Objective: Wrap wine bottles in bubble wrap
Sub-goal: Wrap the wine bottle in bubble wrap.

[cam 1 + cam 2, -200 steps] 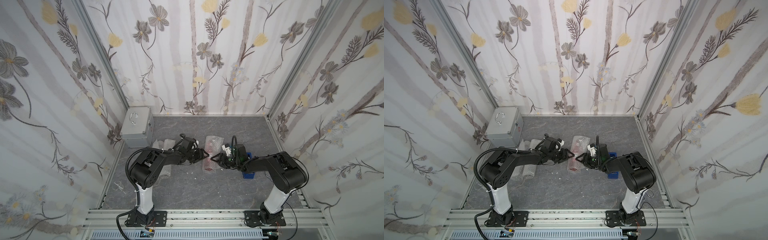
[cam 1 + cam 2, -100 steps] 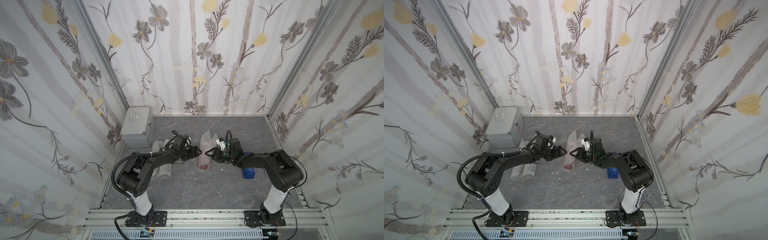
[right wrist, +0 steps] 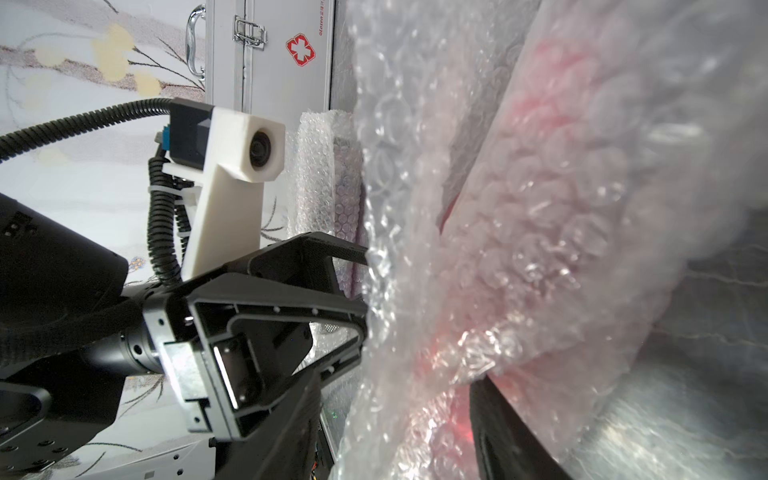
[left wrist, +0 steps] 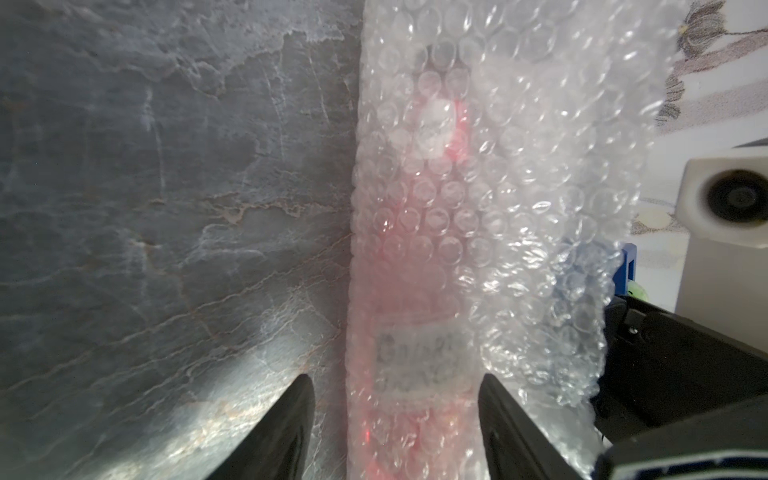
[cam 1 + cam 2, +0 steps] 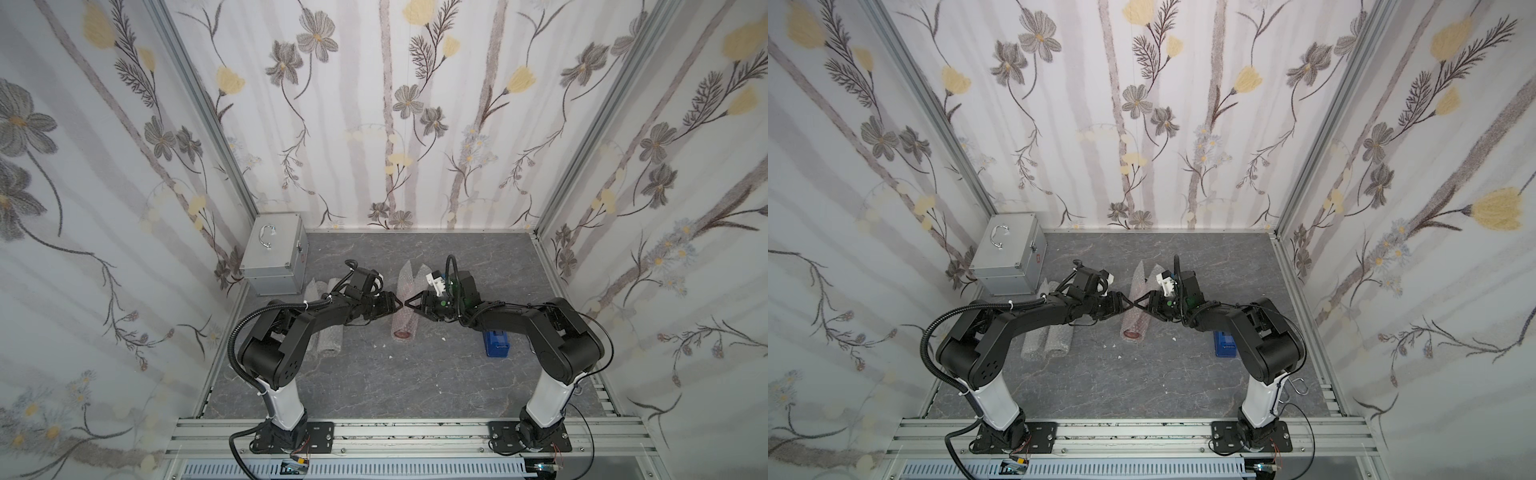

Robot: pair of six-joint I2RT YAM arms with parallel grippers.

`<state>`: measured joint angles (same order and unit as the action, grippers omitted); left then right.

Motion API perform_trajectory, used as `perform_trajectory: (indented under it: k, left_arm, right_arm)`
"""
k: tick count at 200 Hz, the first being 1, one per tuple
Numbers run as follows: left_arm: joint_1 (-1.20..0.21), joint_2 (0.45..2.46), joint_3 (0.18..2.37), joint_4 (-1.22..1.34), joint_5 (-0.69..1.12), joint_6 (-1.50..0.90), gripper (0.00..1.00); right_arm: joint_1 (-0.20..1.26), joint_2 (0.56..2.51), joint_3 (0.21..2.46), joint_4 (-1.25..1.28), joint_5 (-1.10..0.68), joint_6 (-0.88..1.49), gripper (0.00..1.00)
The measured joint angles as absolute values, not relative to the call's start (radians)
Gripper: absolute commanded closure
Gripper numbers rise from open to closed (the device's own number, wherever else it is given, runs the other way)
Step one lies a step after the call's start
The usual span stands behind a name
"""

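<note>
One bundle in play: red-pink bottle [image 4: 411, 249], on its side mid-table, inside bubble wrap [image 4: 540, 187]. Long axis runs front rail to back wall, base [image 5: 402, 332] toward the rail, neck toward the wall. Wrap lies snug on the left-arm side. A loose flap stands up on the right-arm side.

Left gripper [image 4: 395, 378]: jaws apart, straddling the bottle's body across its axis. One finger is clear of the wrap, with bare table [image 4: 166, 208] showing in the gap. The other sits at the flap's root. Not clamped.

Right gripper [image 5: 411, 305]: faces the left one from the opposite side, tips nearly meeting over the bundle in both top views. Its fingers stand apart with wrap between them; can't tell if they bear on it.

Both arms are about equally near, each coming in square to the axis. My read: wrap is partway on and the flap needs rolling over, so any roll goes sideways, toward one arm.

Further out: two wrapped rolls [image 5: 328, 332] lie parallel under the left arm, near the metal first-aid case [image 5: 274, 257]. Blue tape dispenser [image 5: 496, 343] sits under the right arm.
</note>
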<state>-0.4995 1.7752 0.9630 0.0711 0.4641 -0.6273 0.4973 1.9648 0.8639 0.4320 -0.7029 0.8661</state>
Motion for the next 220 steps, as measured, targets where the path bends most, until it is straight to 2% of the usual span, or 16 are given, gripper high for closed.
perform_trajectory:
  k: [92, 131, 190, 220]
  left_arm:
    - [-0.501, 1.741, 0.965, 0.047, 0.445, -0.575, 0.36]
    - [-0.527, 1.758, 0.977, 0.007, 0.368, -0.551, 0.44]
    - [-0.566, 1.8, 1.011, -0.021, 0.261, -0.53, 0.43]
    - [-0.584, 1.806, 1.013, -0.034, 0.262, -0.519, 0.42]
  right_arm:
    - [0.524, 2.027, 0.974, 0.377, -0.706, 0.853, 0.43]
    - [0.537, 2.06, 1.013, 0.366, -0.717, 0.844, 0.43]
    - [0.536, 2.072, 1.029, 0.368, -0.696, 0.843, 0.44]
    - [0.53, 2.021, 1.023, 0.263, -0.67, 0.804, 0.44]
